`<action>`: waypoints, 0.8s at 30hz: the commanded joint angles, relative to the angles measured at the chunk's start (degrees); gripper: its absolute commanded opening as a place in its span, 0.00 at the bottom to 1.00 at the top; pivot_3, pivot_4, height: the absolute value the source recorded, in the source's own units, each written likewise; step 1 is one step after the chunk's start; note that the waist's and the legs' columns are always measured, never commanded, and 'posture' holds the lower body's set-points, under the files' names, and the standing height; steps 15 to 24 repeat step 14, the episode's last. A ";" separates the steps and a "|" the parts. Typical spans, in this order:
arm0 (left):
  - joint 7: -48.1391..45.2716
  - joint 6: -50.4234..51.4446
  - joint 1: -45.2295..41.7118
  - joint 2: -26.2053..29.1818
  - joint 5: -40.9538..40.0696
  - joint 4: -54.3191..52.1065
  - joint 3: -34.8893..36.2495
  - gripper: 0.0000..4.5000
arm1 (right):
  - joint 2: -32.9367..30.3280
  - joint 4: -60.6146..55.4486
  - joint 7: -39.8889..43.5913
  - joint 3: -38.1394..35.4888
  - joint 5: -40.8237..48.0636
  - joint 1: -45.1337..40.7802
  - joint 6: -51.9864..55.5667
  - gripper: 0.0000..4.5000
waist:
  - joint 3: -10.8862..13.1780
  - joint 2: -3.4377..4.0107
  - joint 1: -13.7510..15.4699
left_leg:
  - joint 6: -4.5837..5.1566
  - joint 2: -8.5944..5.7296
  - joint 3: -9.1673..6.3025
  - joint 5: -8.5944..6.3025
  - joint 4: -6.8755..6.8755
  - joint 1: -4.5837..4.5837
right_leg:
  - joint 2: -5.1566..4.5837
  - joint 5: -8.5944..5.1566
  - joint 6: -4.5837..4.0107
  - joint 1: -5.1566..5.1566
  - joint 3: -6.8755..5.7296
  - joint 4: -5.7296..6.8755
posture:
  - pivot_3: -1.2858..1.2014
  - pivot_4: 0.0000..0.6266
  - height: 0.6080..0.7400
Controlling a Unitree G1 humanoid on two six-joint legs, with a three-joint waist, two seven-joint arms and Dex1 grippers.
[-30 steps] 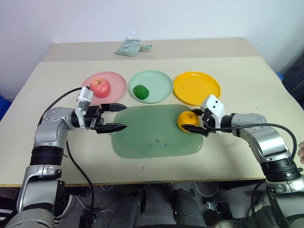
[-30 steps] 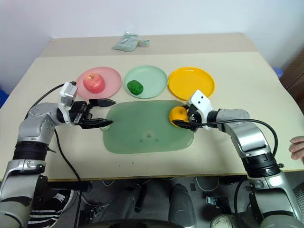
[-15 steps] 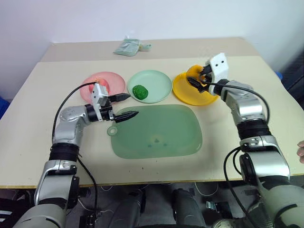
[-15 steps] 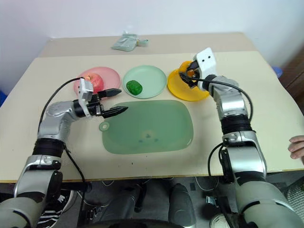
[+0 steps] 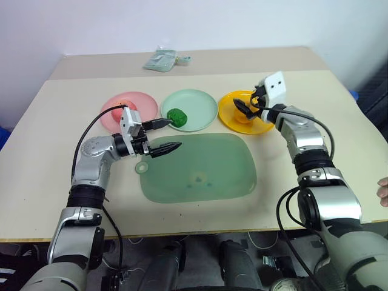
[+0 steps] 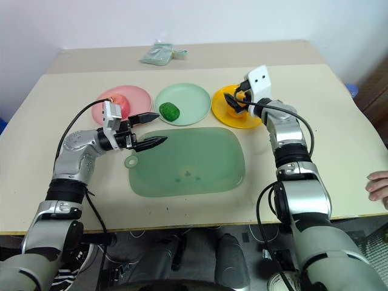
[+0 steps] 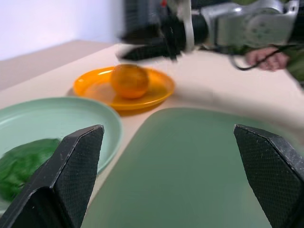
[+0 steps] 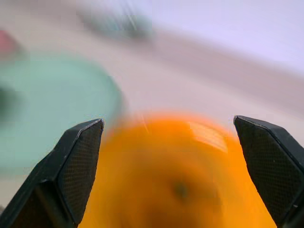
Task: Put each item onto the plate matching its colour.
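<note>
The orange (image 7: 129, 80) rests on the yellow-orange plate (image 5: 265, 125). My right gripper (image 5: 245, 104) hovers just above it, open, with the fruit under its spread fingers (image 8: 76, 161). A dark green bumpy ball (image 5: 177, 115) lies on the mint green plate (image 5: 201, 102). The red-pink apple (image 6: 123, 100) sits on the pink plate (image 5: 145, 103), partly hidden behind my left wrist. My left gripper (image 5: 174, 134) is open and holds nothing. It points right over the mat's left edge, in front of the pink and green plates.
A large translucent green mat (image 5: 206, 173) lies in front of the three plates. A small pale green packet (image 5: 160, 60) sits near the table's far edge. A person's hand (image 5: 383, 193) shows at the right edge.
My right gripper carried the orange from the mat's right edge up to the yellow-orange plate, where the orange now lies. My left gripper drifted slightly right, still open.
</note>
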 commanded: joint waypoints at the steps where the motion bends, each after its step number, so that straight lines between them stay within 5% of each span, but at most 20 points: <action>1: -5.62 1.35 0.31 3.04 -3.47 -1.41 1.72 1.00 | -2.93 -21.21 7.93 -0.07 6.71 8.49 4.99 0.99 | -0.01 0.01 0.13 | 0.00 0.00 -0.01 0.00 0.00 0.00 | 0.00 0.00 0.00 0.00 0.00 0.01 | 0.52 0.24 1.00; 12: -9.82 4.21 -2.58 5.96 -3.74 -0.36 1.05 1.00 | -9.25 -47.56 11.51 0.99 10.91 25.07 14.41 0.99 | -0.02 0.01 0.32 | -0.03 0.08 0.03 -0.01 0.08 0.00 | 0.06 -0.01 -0.01 0.03 0.05 -0.03 | 0.52 0.24 1.00; 24: -9.75 4.30 -2.47 5.65 -3.66 -0.57 0.95 1.00 | -10.09 -49.00 11.72 0.69 10.96 26.33 14.41 0.99 | -0.02 0.01 0.35 | -0.02 0.08 0.03 -0.01 0.07 -0.01 | 0.06 -0.01 -0.01 0.02 0.06 -0.05 | 0.52 0.24 1.00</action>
